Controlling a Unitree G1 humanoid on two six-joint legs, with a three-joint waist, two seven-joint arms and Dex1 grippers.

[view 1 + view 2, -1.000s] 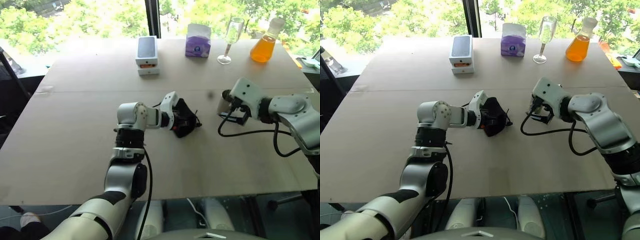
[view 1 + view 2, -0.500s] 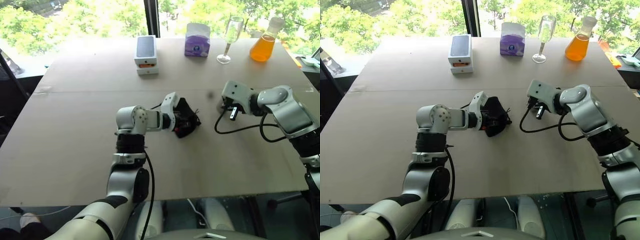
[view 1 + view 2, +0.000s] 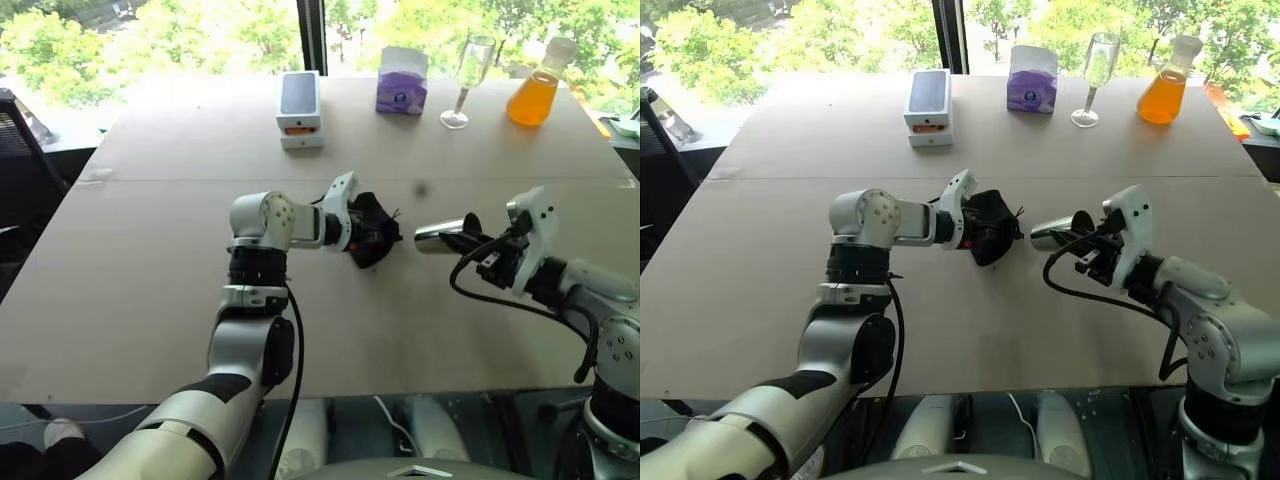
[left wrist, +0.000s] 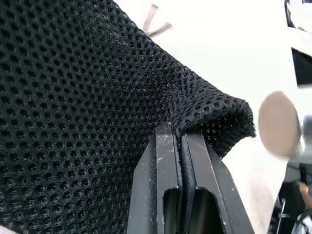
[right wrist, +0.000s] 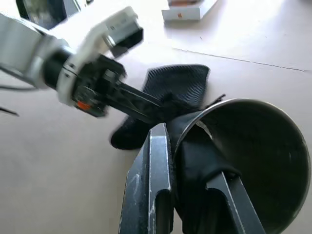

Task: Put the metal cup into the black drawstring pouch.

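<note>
Right pincer [image 3: 462, 238] is clamped on the metal cup [image 3: 436, 236]: one finger inside the rim, one outside, per the right wrist view. The cup is off the desk [image 3: 150, 260], lying on its side in the air. Its closed base faces the pouch and its open mouth faces back toward the right wrist.

Left pincer [image 3: 362, 228] is pinched tight on a fold of the black drawstring pouch [image 3: 372, 232]. The mesh fabric [image 4: 87, 107] sits squeezed between its fingers, and the pouch is held lifted just over desk centre.

Key relation: the pouch sits at 9 o'clock from the cup, near but with a clear gap between them. The cup's long axis runs roughly 9-to-3, in line with the pouch, so the base would go in first. Looks fine for insertion if the pouch mouth faces 3 o'clock. I can't tell from these views whether the mouth is actually open or which way it faces. The left grip is on an edge of the fabric; the cord [image 3: 396, 213] sticks out on the cup side.

Judgement: the right arm does the travel toward 9 o'clock while the left just holds the pouch steady. The risk is the cup base pushing a closed flap instead of entering.

Phone box [image 3: 300, 108], tissue pack [image 3: 402, 81], wine glass [image 3: 468, 78] and orange flask [image 3: 534, 88] line the 12 o'clock edge, well apart from the action.
</note>
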